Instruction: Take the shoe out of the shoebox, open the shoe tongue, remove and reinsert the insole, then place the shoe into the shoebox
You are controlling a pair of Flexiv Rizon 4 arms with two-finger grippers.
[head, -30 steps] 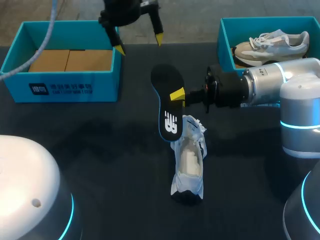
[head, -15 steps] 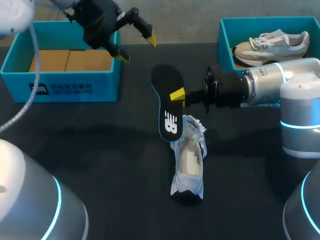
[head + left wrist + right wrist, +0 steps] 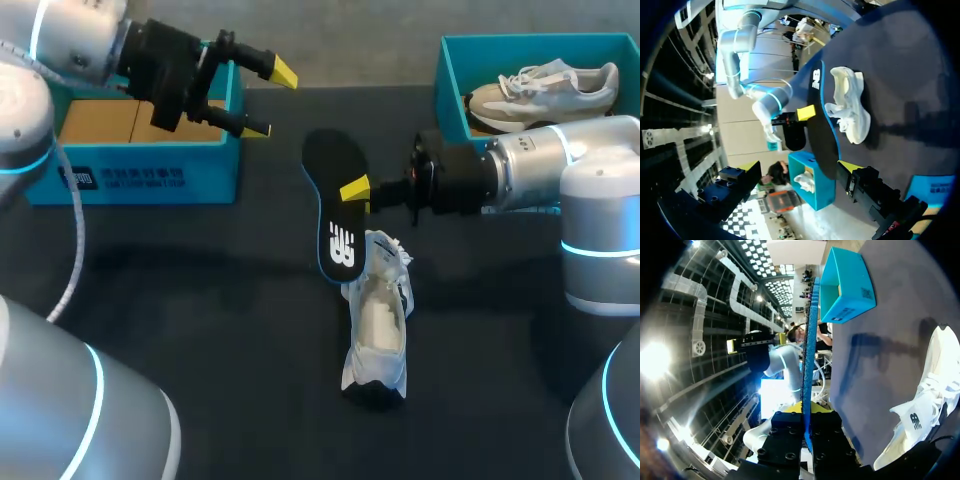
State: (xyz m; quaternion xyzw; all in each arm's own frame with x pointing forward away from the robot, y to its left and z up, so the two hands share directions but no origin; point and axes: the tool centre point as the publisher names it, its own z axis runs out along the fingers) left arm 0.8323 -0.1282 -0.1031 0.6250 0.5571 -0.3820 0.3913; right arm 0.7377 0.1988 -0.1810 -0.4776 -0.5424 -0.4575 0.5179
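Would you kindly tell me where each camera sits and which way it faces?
Head: above and behind, looking down on the table; shows left claw open, right claw holding the insole.
Left wrist: on the left arm, facing the white shoe; its own claw.
Right wrist: on the right arm, facing the left shoebox; its own claw.
Shared: insole, white shoe.

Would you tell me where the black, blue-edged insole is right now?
Head view: the black, blue-edged insole is mid-table, clamped in the right gripper, just beyond the white shoe.
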